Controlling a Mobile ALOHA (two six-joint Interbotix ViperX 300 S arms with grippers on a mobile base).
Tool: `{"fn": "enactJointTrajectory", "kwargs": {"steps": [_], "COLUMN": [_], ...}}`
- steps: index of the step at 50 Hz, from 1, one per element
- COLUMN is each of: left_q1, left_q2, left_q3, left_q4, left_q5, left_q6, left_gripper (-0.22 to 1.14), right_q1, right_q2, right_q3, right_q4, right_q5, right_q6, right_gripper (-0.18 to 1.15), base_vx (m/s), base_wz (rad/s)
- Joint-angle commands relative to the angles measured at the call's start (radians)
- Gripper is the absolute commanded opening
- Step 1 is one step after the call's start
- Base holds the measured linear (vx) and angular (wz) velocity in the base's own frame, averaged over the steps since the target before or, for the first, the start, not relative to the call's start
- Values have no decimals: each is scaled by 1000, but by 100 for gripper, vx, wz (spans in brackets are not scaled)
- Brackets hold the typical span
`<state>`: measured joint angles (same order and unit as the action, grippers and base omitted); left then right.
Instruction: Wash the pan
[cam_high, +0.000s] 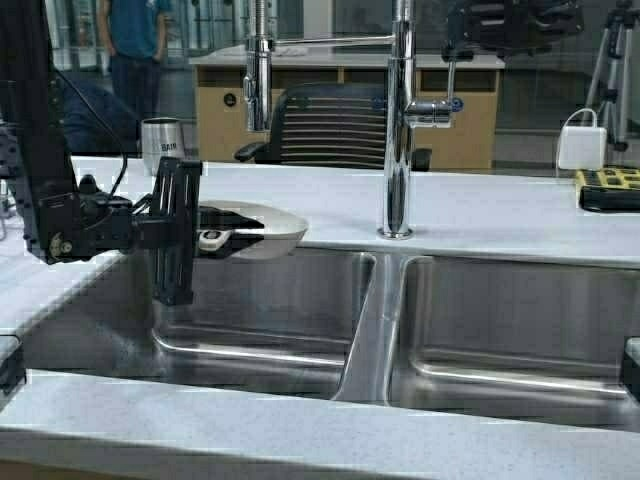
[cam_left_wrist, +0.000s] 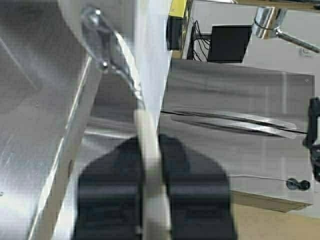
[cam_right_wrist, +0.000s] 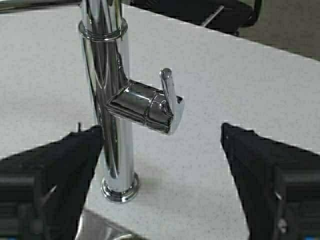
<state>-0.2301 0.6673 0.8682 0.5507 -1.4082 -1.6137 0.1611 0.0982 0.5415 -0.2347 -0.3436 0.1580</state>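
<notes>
The cream-white pan (cam_high: 262, 228) hangs over the middle of the left sink basin's far edge, level with the counter. My left gripper (cam_high: 200, 238) is shut on its short handle. In the left wrist view the black fingers (cam_left_wrist: 112, 195) clamp a cream strip of the pan (cam_left_wrist: 150, 160), seen edge-on. My right gripper (cam_high: 510, 25) is high up, above and behind the chrome faucet (cam_high: 400, 120). In the right wrist view it (cam_right_wrist: 162, 140) is open, with its fingers apart on either side of the faucet's lever (cam_right_wrist: 169, 95), not touching it.
The double steel sink has a divider (cam_high: 365, 320) and a right basin (cam_high: 520, 330). The faucet's spray head hangs above the pan. A steel cup (cam_high: 162, 142) sits on the counter at back left. A white charger (cam_high: 582, 145) and a yellow-black device (cam_high: 610, 185) are at back right. A person (cam_high: 135, 40) stands far back.
</notes>
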Motion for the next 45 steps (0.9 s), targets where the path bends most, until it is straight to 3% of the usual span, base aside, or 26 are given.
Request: {"fn": "enactJointTrajectory", "kwargs": {"steps": [1,45], "left_q1": [-2,-2], "left_q2": [-28,-26], "left_q3": [8,35], "left_q4": [2,2], "left_q5": [-25,-52], "left_q6": [14,15], "left_gripper": [2,2], "right_q1": [2,-35], "right_q2": [29,276], "right_q3": [-71,-325], "right_q4": [-2,-2], "right_q5": [-9,20], "right_q6": [2,-5], "right_gripper": [102,102], "base_vx": [4,1], "base_wz": [1,0]}}
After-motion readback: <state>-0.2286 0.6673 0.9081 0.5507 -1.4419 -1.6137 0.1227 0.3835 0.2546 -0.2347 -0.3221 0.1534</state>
